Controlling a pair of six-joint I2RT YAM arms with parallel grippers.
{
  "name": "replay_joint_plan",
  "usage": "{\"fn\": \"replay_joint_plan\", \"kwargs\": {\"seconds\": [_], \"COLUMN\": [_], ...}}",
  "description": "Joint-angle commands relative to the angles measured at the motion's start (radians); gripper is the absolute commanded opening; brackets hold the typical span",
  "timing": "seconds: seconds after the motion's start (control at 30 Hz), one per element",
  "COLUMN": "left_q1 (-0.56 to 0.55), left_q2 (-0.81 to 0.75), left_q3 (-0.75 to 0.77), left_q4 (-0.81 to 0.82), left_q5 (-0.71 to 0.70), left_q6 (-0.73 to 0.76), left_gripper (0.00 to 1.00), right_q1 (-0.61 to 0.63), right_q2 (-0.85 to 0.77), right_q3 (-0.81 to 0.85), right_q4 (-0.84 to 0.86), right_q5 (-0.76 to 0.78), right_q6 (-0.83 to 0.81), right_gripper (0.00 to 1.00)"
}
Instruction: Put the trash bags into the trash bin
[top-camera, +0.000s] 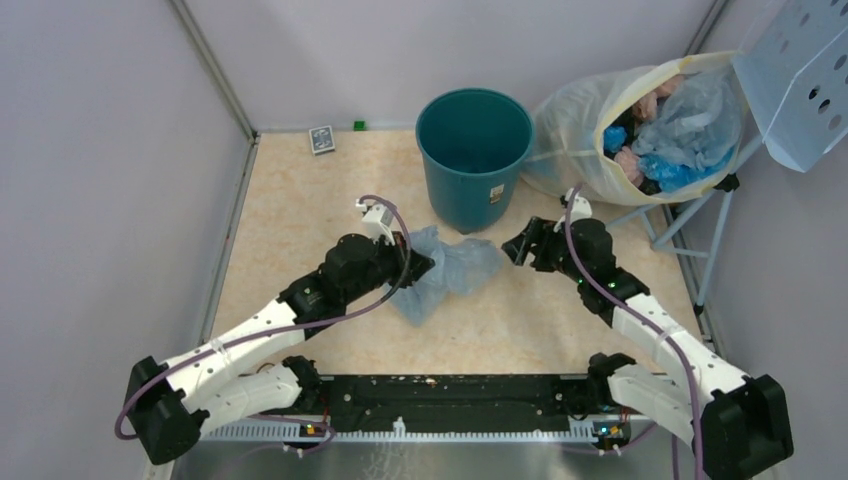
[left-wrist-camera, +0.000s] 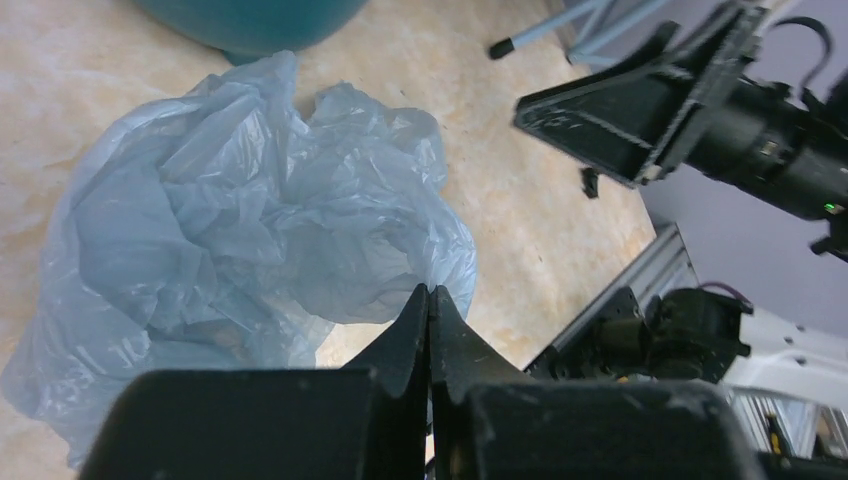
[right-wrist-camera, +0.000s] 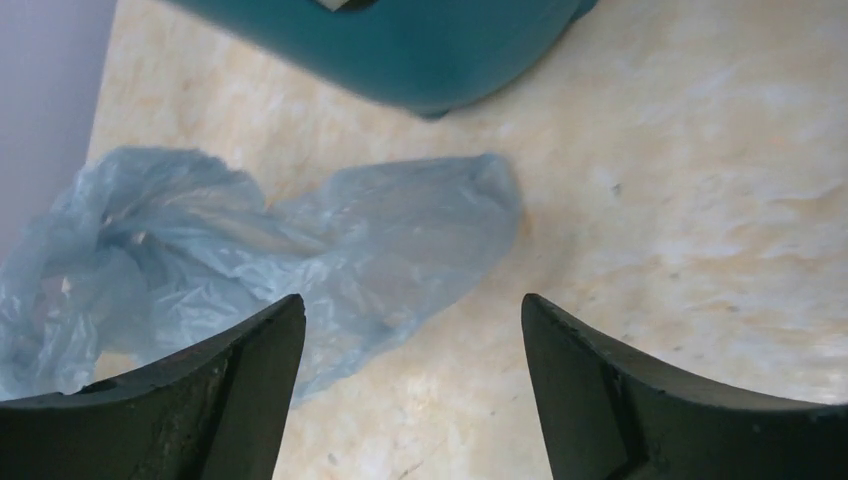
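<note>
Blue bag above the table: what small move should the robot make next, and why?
Probably raise the left gripper, lifting the blue bag with it. Its fingers look shut on the bag's edge, yet the bag hangs crumpled above the table in front of the bin, whose open top sits higher. The right gripper is open and holds nothing.

Top edge crops the trash bin (left-wrist-camera: 250, 20); left end effector (top-camera: 425, 262) partly hides the trash bag (top-camera: 462, 268).
</note>
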Motion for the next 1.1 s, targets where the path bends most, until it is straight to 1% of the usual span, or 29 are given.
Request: {"fn": "replay_joint_plan", "kwargs": {"seconds": [0.0,0.03,0.1,0.2,0.27,0.37,0.43,0.47,0.5,0.57,0.73,0.8,0.83,0.9,0.97,1.03,1.07], "left_q1": [-0.001,-0.003,-0.002,-0.001,-0.001,-0.002,-0.001,-0.001,-0.001,-0.001,0.004,0.014,0.024,0.049,0.076,0.1,0.107], "left_q2": [-0.02,-0.021,-0.022,-0.017,-0.018,-0.015,-0.004,0.002,0.002,-0.005,-0.037,-0.056,-0.069,-0.097,-0.128,-0.153,-0.162], "left_q3": [-0.006,-0.005,-0.002,0.007,0.015,0.058,0.109,0.127,0.142,0.16,0.21,0.22,0.222,0.228,0.247,0.303,0.337], "left_q4": [-0.006,0.001,0.01,0.007,-0.001,-0.074,-0.118,-0.128,-0.132,-0.124,-0.113,-0.076,-0.054,0.009,0.03,-0.018,-0.073], "left_q5": [0.13,0.139,0.151,0.167,0.186,0.193,0.201,0.214,0.222,0.232,0.255,0.305,0.332,0.402,0.445,0.438,0.401], "left_q6": [0.027,0.026,0.024,0.023,0.03,0.053,0.056,0.057,0.058,0.057,0.027,0.0,-0.021,-0.063,-0.081,-0.055,-0.027], "left_gripper": [0.0,0.0,0.0,0.0,0.0,0.0,0.0,0.0,0.0,0.0,0.0,0.0,0.0,0.0,0.0,0.0,0.0], "right_q1": [0.134,0.178,0.265,0.327,0.349,0.352,0.353,0.353,0.353,0.353,0.352,0.353,0.352,0.352,0.351,0.35,0.345], "right_q2": [0.071,0.089,0.124,0.168,0.18,0.169,0.158,0.155,0.152,0.146,0.125,0.144,0.16,0.195,0.22,0.231,0.229], "right_q3": [0.026,0.024,0.013,0.003,0.016,0.058,0.058,0.056,0.049,0.024,-0.069,-0.086,-0.086,-0.069,-0.052,-0.044,-0.043], "right_q4": [0.055,0.065,0.128,0.192,0.184,0.09,0.044,0.029,0.023,0.025,0.054,0.053,0.041,0.003,-0.047,-0.097,-0.122], "right_q5": [-0.05,0.008,0.061,0.106,0.134,0.111,0.117,0.129,0.136,0.127,0.187,0.221,0.247,0.279,0.341,0.418,0.458], "right_q6": [0.067,0.08,0.113,0.127,0.071,-0.072,-0.112,-0.112,-0.103,-0.078,-0.024,-0.009,0.003,0.014,0.039,0.066,0.083], "right_gripper": [0.8,0.8,0.8,0.81,0.85,0.89,0.88,0.86,0.84,0.83,0.87,0.87,0.85,0.84,0.81,0.78,0.76]}}
